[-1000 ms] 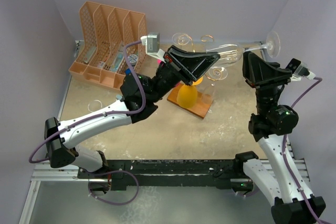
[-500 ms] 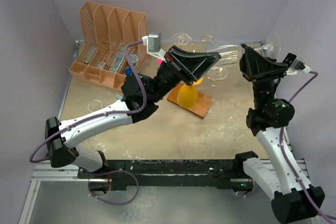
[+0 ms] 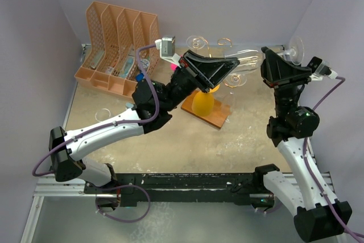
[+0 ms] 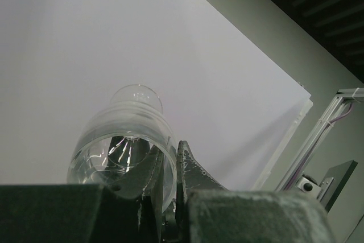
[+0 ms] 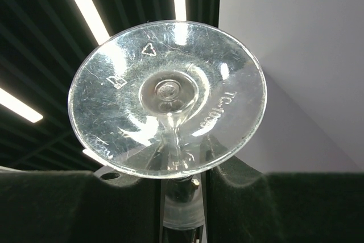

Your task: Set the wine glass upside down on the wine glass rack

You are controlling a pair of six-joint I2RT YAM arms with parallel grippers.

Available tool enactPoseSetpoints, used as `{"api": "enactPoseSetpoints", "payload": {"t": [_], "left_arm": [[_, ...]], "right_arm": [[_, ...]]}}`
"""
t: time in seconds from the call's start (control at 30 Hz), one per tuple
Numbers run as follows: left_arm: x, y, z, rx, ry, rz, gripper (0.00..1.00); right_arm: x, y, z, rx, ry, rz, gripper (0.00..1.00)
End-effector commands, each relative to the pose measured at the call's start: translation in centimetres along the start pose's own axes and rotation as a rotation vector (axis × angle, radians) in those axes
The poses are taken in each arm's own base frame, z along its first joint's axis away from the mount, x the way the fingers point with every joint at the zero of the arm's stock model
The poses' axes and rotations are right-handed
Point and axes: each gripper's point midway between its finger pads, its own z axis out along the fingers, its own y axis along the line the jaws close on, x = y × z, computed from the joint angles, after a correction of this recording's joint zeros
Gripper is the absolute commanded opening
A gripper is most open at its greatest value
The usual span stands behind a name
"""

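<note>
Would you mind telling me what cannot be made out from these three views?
Top view: the left gripper covers the wine glass rack's central post.
Right wrist view: the gripper's fingers hide most of the wine glass's bowl.
Left wrist view: the rack is out of frame.
Top view: the orange file organizer's contents are too small to name.

**Right arm closes in on the glass stem**

Over the last second the right gripper [image 3: 282, 64] has moved slightly up and leftward in the top view. It has gone from below the stem of the wine glass [image 3: 248, 58] to a place over it, just short of the foot. Its forearm has leaned in a little with it, and the lower link near the front edge of the bench [image 3: 170, 140] has barely moved. Nearly all of this came in the first half second; since then the gripper has barely crept. The stem now stands between the jaws, close against both.
</note>
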Motion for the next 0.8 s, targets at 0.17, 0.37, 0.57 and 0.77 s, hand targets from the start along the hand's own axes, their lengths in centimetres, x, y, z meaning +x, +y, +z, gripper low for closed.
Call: {"api": "enactPoseSetpoints", "payload": {"t": [0.17,0.37,0.57,0.77], "left_arm": [[-1.0,-1.8,-0.1,0.055,-0.032,-0.017,0.0],[-1.4,0.3,-1.2,-0.091,-0.021,0.039,0.32],[-3.8,3.0,-4.2,-0.344,-0.015,0.184,0.42],[-5.8,4.2,-6.5,-0.495,-0.004,0.3,0.43]], "right_arm": [[0.0,3.4,0.8,-0.123,0.014,-0.032,0.0],[0.1,3.7,1.3,-0.125,0.022,-0.226,0.0],[-1.2,2.3,4.4,-0.015,0.037,-0.648,0.0],[-2.5,0.5,7.3,0.077,0.079,-0.901,0.0]]}}
